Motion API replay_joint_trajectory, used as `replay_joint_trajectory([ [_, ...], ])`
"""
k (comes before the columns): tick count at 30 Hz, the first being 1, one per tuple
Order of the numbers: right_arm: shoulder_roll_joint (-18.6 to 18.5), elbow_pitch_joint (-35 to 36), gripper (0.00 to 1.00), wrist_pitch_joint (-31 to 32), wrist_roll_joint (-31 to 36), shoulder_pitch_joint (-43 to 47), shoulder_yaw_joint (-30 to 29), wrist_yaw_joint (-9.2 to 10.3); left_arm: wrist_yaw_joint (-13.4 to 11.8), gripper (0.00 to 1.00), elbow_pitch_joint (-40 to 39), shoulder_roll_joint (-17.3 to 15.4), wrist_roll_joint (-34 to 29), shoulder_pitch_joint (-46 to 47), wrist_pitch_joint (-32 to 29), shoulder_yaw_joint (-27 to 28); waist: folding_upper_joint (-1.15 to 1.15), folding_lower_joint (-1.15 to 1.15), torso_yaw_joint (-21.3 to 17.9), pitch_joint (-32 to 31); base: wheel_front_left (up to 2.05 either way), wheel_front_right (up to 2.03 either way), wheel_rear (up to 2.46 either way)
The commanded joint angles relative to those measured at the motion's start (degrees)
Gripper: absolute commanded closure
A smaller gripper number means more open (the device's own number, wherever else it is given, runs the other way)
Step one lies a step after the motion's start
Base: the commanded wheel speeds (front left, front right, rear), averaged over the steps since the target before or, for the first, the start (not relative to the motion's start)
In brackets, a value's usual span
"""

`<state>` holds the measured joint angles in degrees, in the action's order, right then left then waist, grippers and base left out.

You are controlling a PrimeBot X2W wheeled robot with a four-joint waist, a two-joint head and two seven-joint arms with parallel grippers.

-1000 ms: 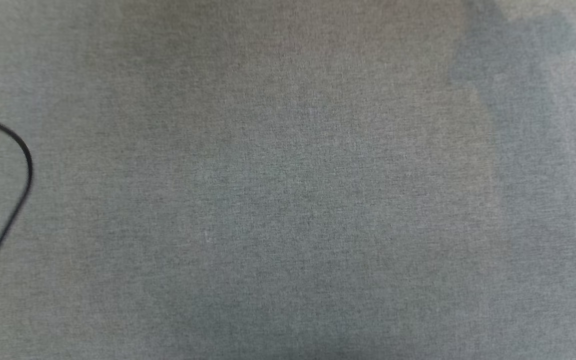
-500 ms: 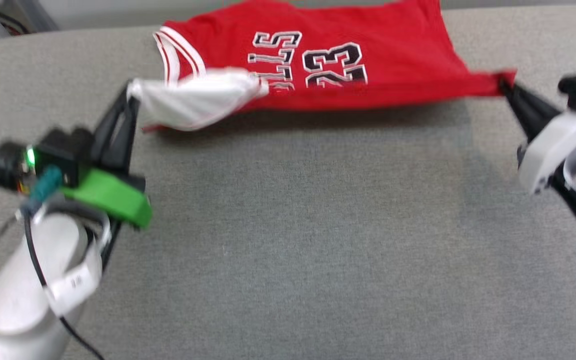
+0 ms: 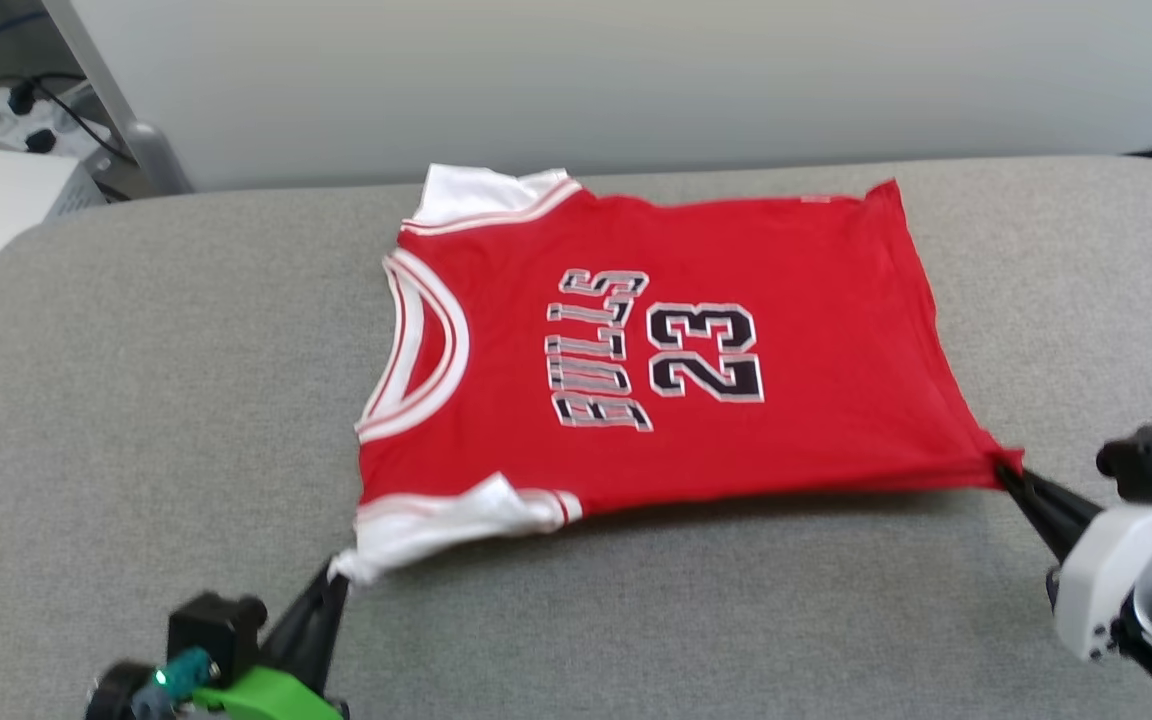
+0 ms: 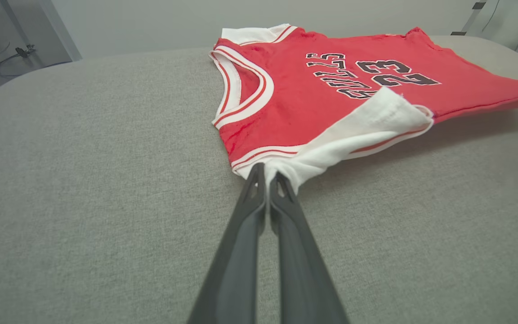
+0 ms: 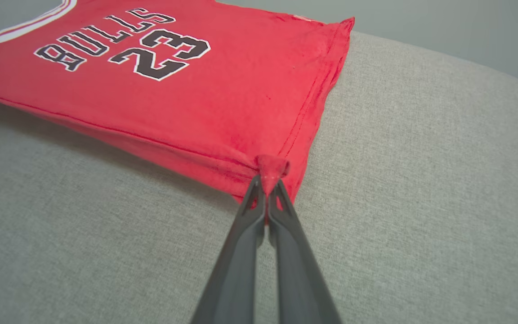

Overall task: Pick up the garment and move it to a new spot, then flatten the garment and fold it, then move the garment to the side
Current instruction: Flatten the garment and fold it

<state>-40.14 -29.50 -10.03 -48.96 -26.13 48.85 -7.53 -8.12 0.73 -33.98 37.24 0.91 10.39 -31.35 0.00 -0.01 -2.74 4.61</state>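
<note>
Red BULLS 23 jersey T-shirt (image 3: 656, 340) spread face up across the middle of the head view on a grey fabric surface (image 3: 136, 400), striped collar toward frame left, hem toward frame right, near edge lifted with shadow beneath. Pinched at the white sleeve (image 3: 436, 525) in the lower left by the left gripper (image 3: 339, 572), fingers clamped tight on the cloth. Pinched at the red hem corner (image 3: 996, 462) at the right edge by the right gripper (image 3: 1011, 478), likewise closed on fabric; pale wall (image 3: 636, 80) across the top.
</note>
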Motion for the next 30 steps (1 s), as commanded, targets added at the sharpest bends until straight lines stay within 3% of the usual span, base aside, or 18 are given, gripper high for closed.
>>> replay_joint_trajectory([
  [1, -0.73, 0.76, 1.00, 0.35, -0.84, 2.45, -0.73, 0.04, -0.40, 1.00, -0.15, 0.42, 0.99, -2.19, -0.51, -0.47, 0.00, 0.01, 0.38, -2.53, 0.00, 0.00, 0.00],
  [7, -2.71, 3.71, 1.00, 2.08, -1.78, 11.41, -3.45, 0.04, -0.56, 1.00, -0.38, 1.59, 5.25, -9.22, -3.51, -2.62, 0.00, 0.01, -0.11, -5.21, 0.00, 0.00, 0.00],
  [17, -5.07, 9.34, 1.00, 6.26, -1.90, 22.90, -9.37, 0.04, -0.76, 1.00, -3.62, -0.69, 9.79, -15.62, -9.58, -4.35, 0.00, 0.01, -0.21, -6.30, 0.00, 0.00, 0.00],
  [25, -3.10, 13.23, 1.00, 8.79, -0.03, 25.02, -16.20, 0.04, 0.37, 1.00, -3.45, -0.93, 5.96, -9.95, -7.72, -4.28, 0.00, 0.01, 0.03, -4.89, 0.00, 0.00, 0.00],
  [30, -1.64, 15.60, 1.00, 10.40, 0.78, 24.41, -20.81, 0.04, 2.57, 1.00, -1.02, -0.56, 3.17, -2.40, -6.71, -3.98, 0.00, 0.01, -0.54, -2.84, 0.00, 0.00, 0.00],
])
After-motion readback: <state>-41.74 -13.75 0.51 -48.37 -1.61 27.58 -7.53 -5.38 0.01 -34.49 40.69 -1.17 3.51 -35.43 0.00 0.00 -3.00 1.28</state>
